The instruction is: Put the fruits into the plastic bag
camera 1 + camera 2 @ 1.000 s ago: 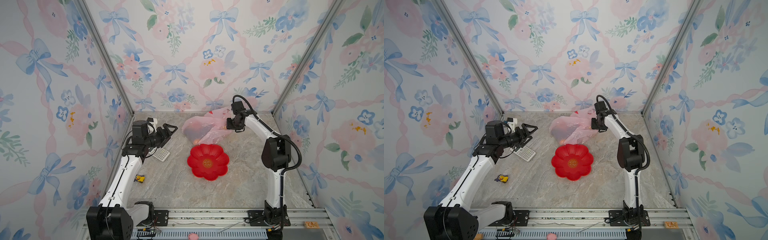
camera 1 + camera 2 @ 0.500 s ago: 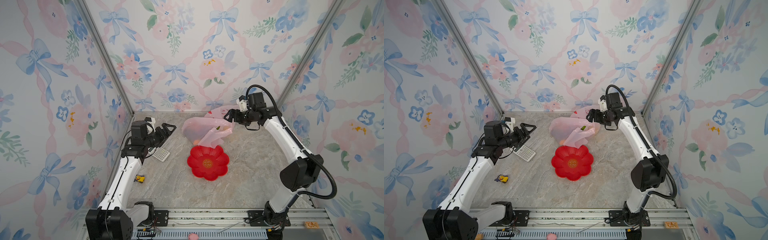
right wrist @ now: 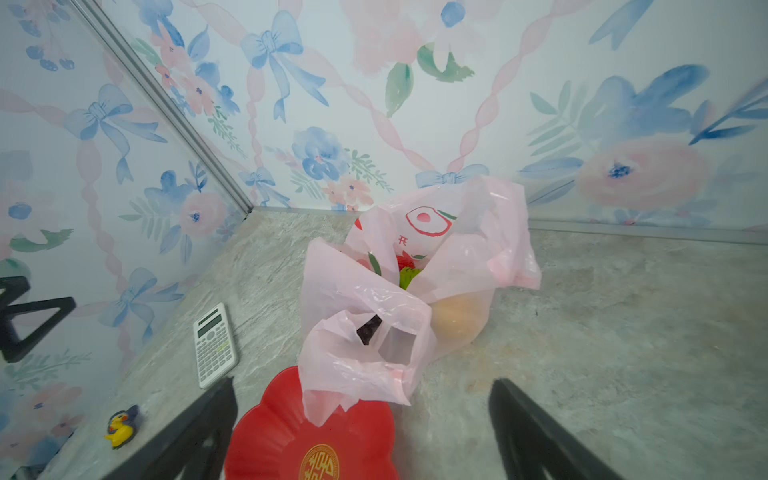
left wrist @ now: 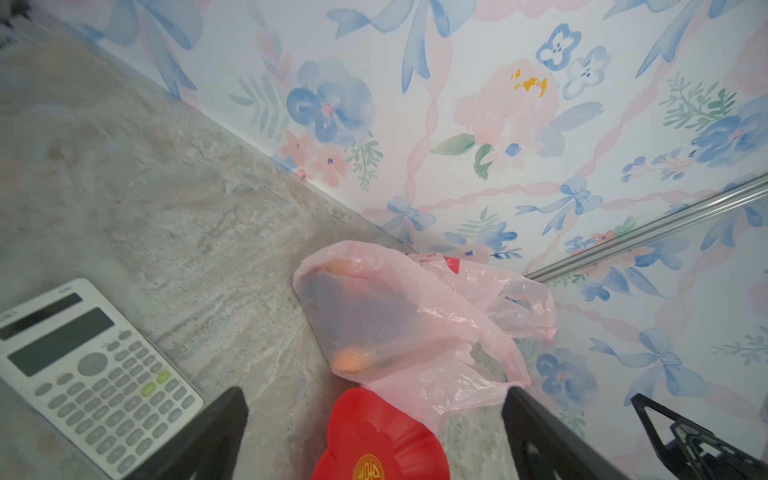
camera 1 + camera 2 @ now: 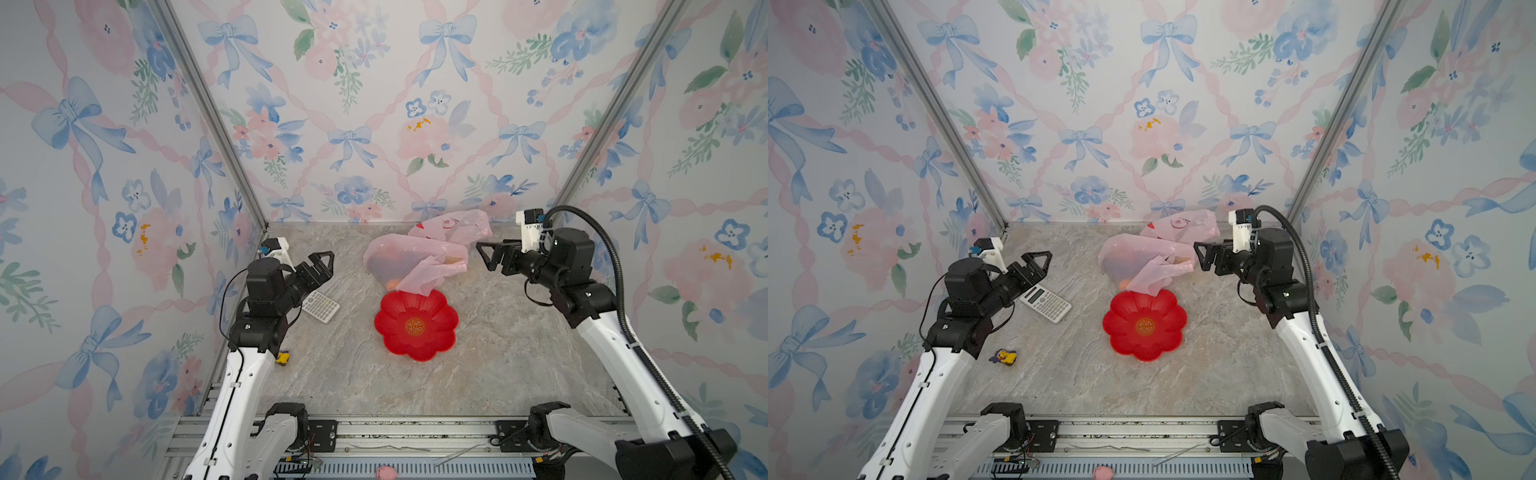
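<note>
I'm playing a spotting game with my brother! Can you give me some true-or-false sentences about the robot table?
1. The red plate holds no fruit. True.
2. The right end effector grips the plastic bag. False: it is open, apart from the bag.
3. Some fruits show through the bag. True.
4. The toy duck sits on the plate. False: it sits on the table, away from the plate.
5. The calculator lies near the left end effector. True.
</note>
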You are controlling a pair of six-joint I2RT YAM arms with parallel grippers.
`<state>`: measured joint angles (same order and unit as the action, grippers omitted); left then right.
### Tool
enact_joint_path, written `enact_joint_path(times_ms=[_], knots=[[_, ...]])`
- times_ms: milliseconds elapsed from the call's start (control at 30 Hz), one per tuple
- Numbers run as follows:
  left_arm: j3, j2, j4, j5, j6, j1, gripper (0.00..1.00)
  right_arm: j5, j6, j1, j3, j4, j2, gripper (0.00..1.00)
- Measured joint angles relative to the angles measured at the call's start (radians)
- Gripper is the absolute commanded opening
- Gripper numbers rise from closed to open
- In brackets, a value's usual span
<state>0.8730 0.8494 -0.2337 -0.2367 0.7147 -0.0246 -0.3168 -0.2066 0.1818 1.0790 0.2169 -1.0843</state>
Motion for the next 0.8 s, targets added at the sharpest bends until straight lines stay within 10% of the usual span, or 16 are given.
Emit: enact_joint_path(times_ms=[333, 800], knots=[[-0.339, -0.338, 0.209, 0.216, -0.200, -0.001, 0.98, 0.055, 0.077, -0.069, -0.222, -0.174, 0.067, 0.96], [-0.533, -0.375, 0.308, 0.342, -0.251, -0.001, 0.98, 0.143, 0.119, -0.238, -0.620, -0.461, 0.083, 0.96]])
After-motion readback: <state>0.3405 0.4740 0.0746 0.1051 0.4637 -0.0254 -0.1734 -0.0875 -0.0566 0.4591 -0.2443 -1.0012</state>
